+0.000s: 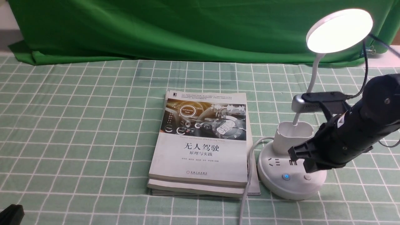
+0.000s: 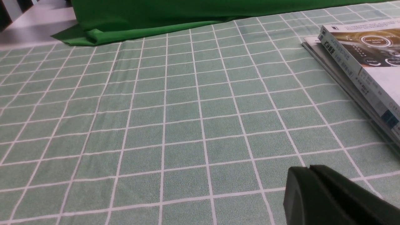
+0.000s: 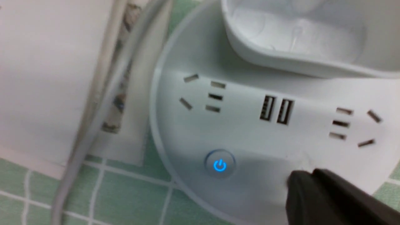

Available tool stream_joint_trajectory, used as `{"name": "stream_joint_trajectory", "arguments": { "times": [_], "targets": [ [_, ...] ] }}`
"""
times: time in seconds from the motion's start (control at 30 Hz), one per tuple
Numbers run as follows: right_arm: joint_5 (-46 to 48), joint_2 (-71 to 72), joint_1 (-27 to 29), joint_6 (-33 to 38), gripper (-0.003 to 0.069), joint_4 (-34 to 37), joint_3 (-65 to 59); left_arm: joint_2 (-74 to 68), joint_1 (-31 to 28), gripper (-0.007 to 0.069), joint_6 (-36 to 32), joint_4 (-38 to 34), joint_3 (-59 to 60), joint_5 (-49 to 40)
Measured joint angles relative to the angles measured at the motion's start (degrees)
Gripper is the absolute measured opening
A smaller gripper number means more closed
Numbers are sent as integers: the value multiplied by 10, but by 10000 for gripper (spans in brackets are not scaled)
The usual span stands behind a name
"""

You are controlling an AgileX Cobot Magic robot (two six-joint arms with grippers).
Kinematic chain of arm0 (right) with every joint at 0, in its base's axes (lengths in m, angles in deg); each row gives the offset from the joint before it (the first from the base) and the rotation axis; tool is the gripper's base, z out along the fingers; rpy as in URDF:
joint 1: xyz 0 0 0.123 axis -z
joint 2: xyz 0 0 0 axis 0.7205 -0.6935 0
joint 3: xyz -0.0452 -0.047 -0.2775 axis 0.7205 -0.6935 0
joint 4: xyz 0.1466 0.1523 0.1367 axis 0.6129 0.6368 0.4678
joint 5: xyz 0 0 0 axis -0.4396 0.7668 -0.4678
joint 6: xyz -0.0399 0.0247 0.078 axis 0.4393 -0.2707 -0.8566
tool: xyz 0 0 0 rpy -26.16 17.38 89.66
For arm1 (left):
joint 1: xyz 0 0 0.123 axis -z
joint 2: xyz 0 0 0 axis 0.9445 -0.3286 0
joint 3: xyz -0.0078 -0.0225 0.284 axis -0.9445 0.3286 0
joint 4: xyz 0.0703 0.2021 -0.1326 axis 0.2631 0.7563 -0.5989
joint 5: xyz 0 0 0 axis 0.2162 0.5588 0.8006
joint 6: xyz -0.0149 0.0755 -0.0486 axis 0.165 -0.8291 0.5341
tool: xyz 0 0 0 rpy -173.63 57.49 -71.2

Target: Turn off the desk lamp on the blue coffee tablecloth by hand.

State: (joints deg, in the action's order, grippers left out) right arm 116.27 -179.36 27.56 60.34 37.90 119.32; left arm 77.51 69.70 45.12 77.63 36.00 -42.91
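Overhanging desk lamp (image 1: 290, 139), end effector (image 1: 313, 167) closed

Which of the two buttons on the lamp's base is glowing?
The left button, showing a blue power symbol. The plain white button beside it, nearer the tool, is dark.

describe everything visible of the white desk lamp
The white plastic desk lamp stands on the pale blue-green checked tablecloth, right of stacked books. Its flat round disc head glows, on a thin bendy neck rising from a small cup. The round base carries sockets, two USB ports, a blue-lit power button and a plain button; a grey cord leaves it. The shut black right gripper hangs over the base; contact unclear.
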Motion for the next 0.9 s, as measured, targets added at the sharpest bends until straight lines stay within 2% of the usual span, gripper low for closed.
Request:
{"name": "stream_joint_trajectory", "arguments": {
  "times": [0.33,0.9],
  "targets": [
    [1,-31,0,0,31,-3,0,0,0,0,0,0,0,0],
    [0,6,0,0,31,-4,-1,0,0,0,0,0,0,0]
  ]
}}
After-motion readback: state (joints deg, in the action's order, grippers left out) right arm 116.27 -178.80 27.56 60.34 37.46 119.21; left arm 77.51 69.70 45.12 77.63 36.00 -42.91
